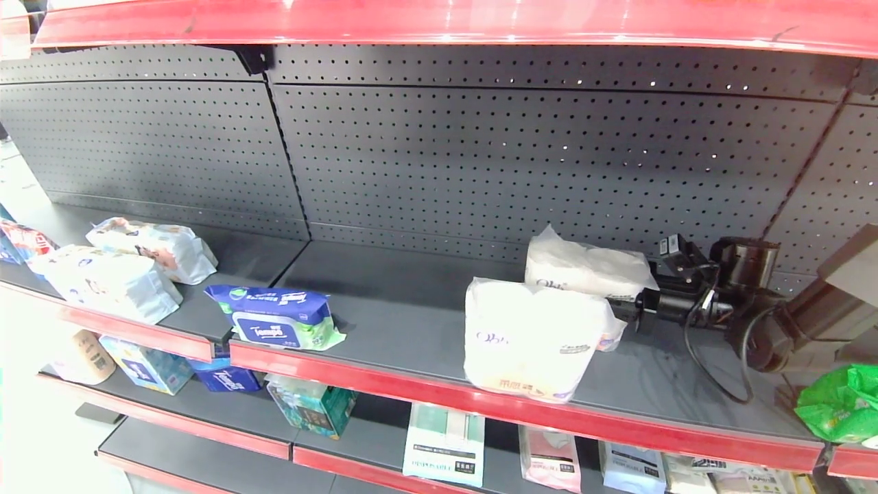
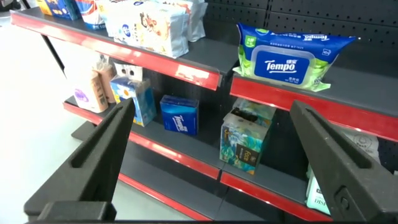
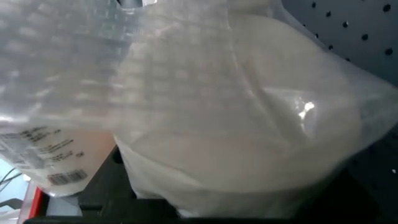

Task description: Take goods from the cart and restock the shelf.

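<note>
Key relation: the rear tissue pack (image 1: pixel 583 266) sits right at the right end effector (image 1: pixel 634 310), at roughly 10 o'clock from it in the head view. That arm comes in from 3 o'clock and meets the pack's short end.
Long axis: the pack runs about 9-to-3 along the shelf (image 1: pixel 411 302), so it's lined up lengthwise with the arm.
Right end effector state: honestly can't tell if it's clamped on the pack or let go. The contact spot is tucked behind plastic, and up close the pack (image 3: pixel 249 124) is just film pressed near the lens.
Left end effector (image 2: pixel 211 109): released, spread wide, holding nothing, hanging out in front of the lower shelves around 8 o'clock of the scene.
Nearer arm: the right one by a mile, I'd say; the left is well apart.
Where the goods are: rear pack on the shelf close to the pegboard (image 1: pixel 514 151), with the front tissue pack (image 1: pixel 531 339) just ahead of it at the red lip, overhanging a little.
Materials: both packs are soft white paper in thin, glossy, crinkly film; squishy blocks with flared sealed ends. Shelf is flat dark metal; the back panel is perforated.
Other stuff: a blue wipes pack (image 1: pixel 278 315) at 9 o'clock and a green bag (image 1: pixel 840 401) at 4 o'clock.
My guess: the film will slip and dent easily.
</note>
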Motion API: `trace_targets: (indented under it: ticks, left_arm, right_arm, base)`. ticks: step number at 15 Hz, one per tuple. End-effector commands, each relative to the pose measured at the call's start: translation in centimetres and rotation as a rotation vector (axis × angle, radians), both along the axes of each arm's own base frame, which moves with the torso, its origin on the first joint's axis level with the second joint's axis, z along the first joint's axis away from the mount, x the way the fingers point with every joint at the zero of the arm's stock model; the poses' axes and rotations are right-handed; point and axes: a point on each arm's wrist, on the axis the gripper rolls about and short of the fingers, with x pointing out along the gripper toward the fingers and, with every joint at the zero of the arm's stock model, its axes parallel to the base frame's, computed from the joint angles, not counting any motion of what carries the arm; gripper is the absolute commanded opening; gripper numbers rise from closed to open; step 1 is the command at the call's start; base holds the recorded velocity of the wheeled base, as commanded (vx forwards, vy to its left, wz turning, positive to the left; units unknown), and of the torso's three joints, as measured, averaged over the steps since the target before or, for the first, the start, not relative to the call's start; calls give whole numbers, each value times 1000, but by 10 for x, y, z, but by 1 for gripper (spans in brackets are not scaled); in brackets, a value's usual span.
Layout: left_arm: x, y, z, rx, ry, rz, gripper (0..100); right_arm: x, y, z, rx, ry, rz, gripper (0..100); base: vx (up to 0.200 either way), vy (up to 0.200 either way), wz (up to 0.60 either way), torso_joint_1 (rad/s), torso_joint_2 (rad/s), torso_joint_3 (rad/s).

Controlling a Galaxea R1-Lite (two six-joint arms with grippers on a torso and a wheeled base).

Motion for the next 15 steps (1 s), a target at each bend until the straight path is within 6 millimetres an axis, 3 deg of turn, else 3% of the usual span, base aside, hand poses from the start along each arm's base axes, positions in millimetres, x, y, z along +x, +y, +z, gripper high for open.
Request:
trace_targets:
  ticks: [1, 6, 15]
  left_arm:
    - [0, 0, 0, 0, 1, 1, 100]
    - [0, 0, 0, 0, 1, 1, 100]
    - [0, 0, 0, 0, 1, 1, 100]
  right_arm:
    - [8, 9, -6, 1, 3, 26, 0]
    - [16, 29, -5, 5, -14, 75, 0]
    - [15, 36, -5, 7, -1, 85, 0]
  base:
    - [0, 0, 0, 0, 0, 0]
    - [0, 0, 0, 0, 0, 0]
    - [0, 0, 0, 0, 0, 0]
